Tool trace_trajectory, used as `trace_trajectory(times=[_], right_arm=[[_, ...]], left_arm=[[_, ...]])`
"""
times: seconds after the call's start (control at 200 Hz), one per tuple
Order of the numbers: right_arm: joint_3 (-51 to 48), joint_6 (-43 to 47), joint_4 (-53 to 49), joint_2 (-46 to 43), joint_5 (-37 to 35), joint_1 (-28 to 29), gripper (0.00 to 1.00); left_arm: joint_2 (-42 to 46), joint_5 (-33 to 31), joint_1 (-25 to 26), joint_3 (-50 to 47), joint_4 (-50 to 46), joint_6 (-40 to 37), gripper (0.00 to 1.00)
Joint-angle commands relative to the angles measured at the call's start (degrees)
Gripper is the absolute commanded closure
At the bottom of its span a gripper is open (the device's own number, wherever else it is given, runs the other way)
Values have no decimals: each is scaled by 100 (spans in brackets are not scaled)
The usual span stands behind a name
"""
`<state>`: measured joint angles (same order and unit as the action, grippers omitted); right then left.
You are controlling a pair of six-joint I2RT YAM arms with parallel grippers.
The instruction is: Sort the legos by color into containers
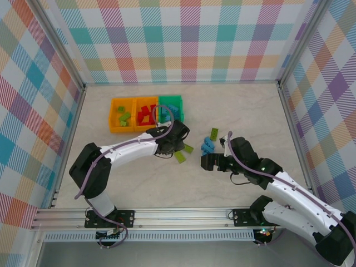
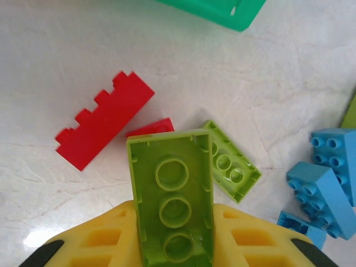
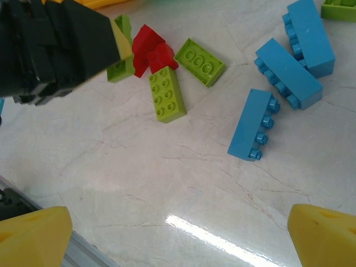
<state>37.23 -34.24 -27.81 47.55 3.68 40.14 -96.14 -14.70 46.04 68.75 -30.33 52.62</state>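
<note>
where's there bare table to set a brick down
Bare table lies right of the green bin, out to the right wall, and from the claws back to the near rail. Crowded: the middle, where the left claw holding a green brick, the loose bricks and the right claw bunch together.

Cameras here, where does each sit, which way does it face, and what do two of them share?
Top external: above and behind the arm bases, looking down on the table; both arms show, with left gripper and right gripper.
Left wrist: on the left arm, facing down past its yellow fingers, shut on a lime green brick.
Right wrist: on the right arm, facing down; its yellow fingertips wide apart.
Shared: both wrist views show the blue bricks.
</note>
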Motion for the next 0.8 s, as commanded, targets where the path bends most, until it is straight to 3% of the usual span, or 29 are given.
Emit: trace_trajectory(times=[0.0, 0.2, 0.365, 0.58, 0.795], right_arm=[[86, 129, 235, 111, 474, 18, 0], [-91, -78, 1662, 449, 1420, 170, 0], [7, -84, 1900, 665, 1105, 169, 0], [159, 32, 1286, 460, 863, 170, 0], [103, -19, 709, -106, 396, 167, 0]], left_arm=[[541, -594, -414, 86, -298, -518, 70], [1131, -342, -2272, -26, -141, -977, 71], [475, 45, -3409, 602, 20, -1448, 71], [-979, 344, -3972, 1766, 68, -1589, 71], [-1431, 96, -4076, 2564, -421, -1644, 48]])
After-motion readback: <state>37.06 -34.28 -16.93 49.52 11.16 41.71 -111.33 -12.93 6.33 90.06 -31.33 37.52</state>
